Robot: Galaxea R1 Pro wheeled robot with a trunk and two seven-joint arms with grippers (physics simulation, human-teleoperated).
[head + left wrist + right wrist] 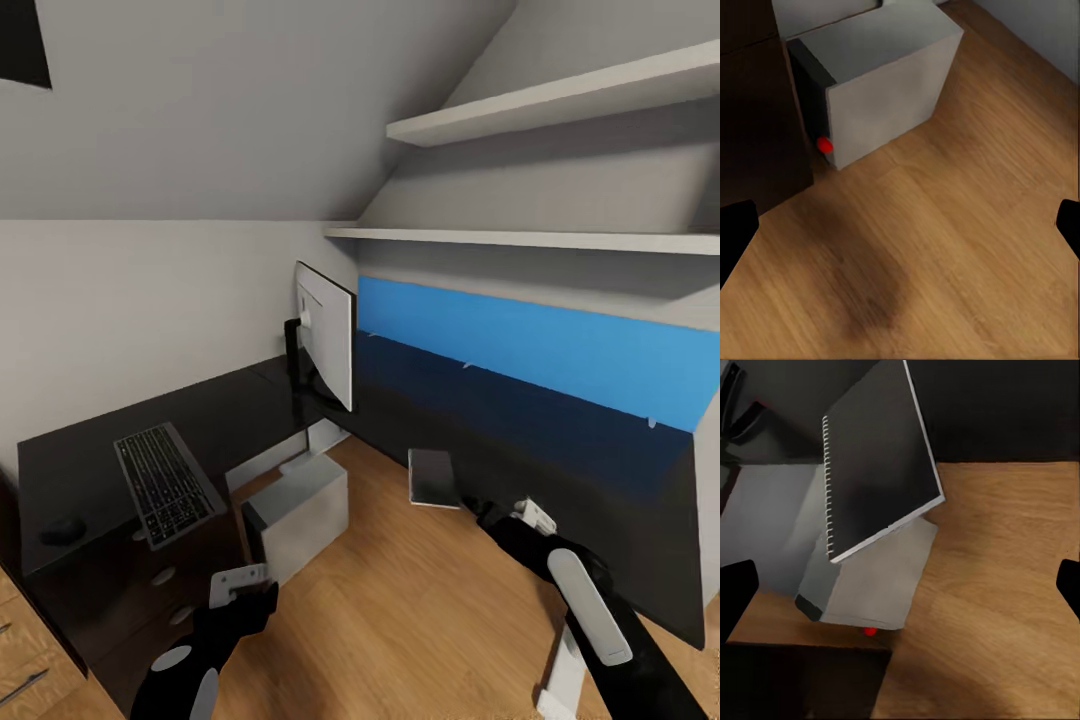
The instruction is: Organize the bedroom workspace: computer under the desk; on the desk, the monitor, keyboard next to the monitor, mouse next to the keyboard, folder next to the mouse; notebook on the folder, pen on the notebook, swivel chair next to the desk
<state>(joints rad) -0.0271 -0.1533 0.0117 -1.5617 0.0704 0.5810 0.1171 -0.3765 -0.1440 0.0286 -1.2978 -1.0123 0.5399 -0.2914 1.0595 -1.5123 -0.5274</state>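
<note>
Desk carries monitor, keyboard, mouse; computer sits beneath. Notebook overhangs desk's front edge, just ahead of right gripper, fingers spread, empty. Left gripper also spread, empty. Likely step: notebook pickup; needs closing on its overhanging edge.

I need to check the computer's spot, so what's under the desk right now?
Under the desk the computer stands on the wood floor beside the dark drawers, red button facing out. The space behind it is hidden by the tower and desktop.
</note>
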